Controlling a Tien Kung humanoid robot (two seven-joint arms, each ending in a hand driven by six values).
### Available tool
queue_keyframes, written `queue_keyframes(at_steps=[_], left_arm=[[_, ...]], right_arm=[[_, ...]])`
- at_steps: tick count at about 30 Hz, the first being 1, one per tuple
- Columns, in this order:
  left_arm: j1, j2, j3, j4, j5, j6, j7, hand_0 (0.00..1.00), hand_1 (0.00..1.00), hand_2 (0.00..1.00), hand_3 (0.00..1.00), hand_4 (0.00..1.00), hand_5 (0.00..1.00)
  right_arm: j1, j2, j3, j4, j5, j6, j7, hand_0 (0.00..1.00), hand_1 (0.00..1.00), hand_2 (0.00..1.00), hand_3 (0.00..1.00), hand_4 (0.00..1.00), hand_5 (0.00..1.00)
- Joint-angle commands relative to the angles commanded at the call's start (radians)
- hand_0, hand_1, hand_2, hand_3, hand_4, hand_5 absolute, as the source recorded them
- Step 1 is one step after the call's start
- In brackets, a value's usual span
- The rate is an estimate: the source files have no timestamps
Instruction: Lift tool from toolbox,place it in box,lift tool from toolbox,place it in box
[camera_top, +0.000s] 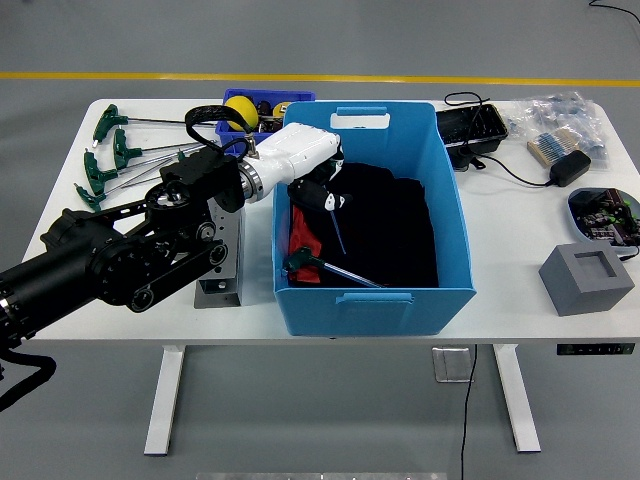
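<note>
Left hand (322, 190) is inside the blue box (372, 300), over its far-left part, fingers closed around the handle of a T-handle key (337, 228). The shaft hangs down from the hand, tilted slightly toward the near right, tip just above or touching the black cloth (385, 230) lining the box; which one isn't clear.

Right arm is not in view, so the left arm does the placing.

Key relation: the held tool is already within the box walls, long axis close to vertical. A second green-handled key (318, 266) lies flat on the cloth at the near-left, just toward the near side of the hanging tip, shaft pointing right. A release here would likely tip the held tool over next to or across it.

More green-handled keys (110, 150) sit on the table (520, 240) at far left, well outside the box. The toolbox tray (250, 125) sits just beyond the box's far-left corner.
</note>
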Motion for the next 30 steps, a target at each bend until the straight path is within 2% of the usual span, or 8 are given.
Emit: queue_keyframes(at_steps=[5,11,12,17,18,23,24,30], left_arm=[[-0.006,-0.023,0.033,-0.011,-0.015,-0.006,0.005,0.278,0.172,0.211,0.375,0.791,0.465],[-0.015,-0.048,0.056,-0.004,0.025,-0.042,0.024,0.308,0.267,0.315,0.466,0.794,0.473],[-0.015,-0.05,0.058,-0.004,0.02,-0.042,0.024,0.359,0.429,0.471,0.518,0.792,0.468],[-0.016,-0.06,0.06,-0.017,0.01,-0.054,0.03,0.359,0.429,0.471,0.518,0.792,0.468],[-0.015,-0.06,0.057,-0.021,0.01,-0.054,0.03,0.48,0.6,0.661,0.602,0.8,0.476],[0.024,-0.05,-0.017,-0.074,0.0,-0.008,0.02,0.48,0.6,0.661,0.602,0.8,0.476],[0.036,-0.047,-0.038,-0.089,-0.003,0.01,0.013,0.604,0.683,0.759,0.621,0.809,0.483],[0.115,-0.016,-0.18,-0.204,0.032,0.066,-0.008,0.6,0.673,0.743,0.614,0.821,0.496]], right_arm=[[0.003,-0.001,0.002,0.0,-0.007,-0.001,-0.001,0.679,0.641,0.706,0.574,0.782,0.729],[0.006,-0.002,0.002,0.001,-0.003,-0.002,0.0,0.68,0.641,0.706,0.576,0.782,0.73],[0.006,-0.002,0.002,0.001,-0.003,-0.002,0.0,0.677,0.641,0.706,0.574,0.782,0.731],[0.007,-0.002,0.002,0.001,-0.004,-0.003,0.0,0.677,0.641,0.706,0.574,0.782,0.731],[0.007,-0.003,0.002,0.001,-0.005,-0.002,0.0,0.677,0.641,0.706,0.575,0.782,0.731],[0.006,-0.003,0.001,0.0,-0.003,-0.003,0.001,0.677,0.641,0.706,0.575,0.782,0.731],[0.005,-0.003,0.001,0.0,-0.003,-0.003,0.001,0.675,0.641,0.706,0.574,0.783,0.731],[0.005,-0.004,0.023,0.0,-0.046,-0.004,-0.004,0.711,0.657,0.713,0.576,0.784,0.731]])
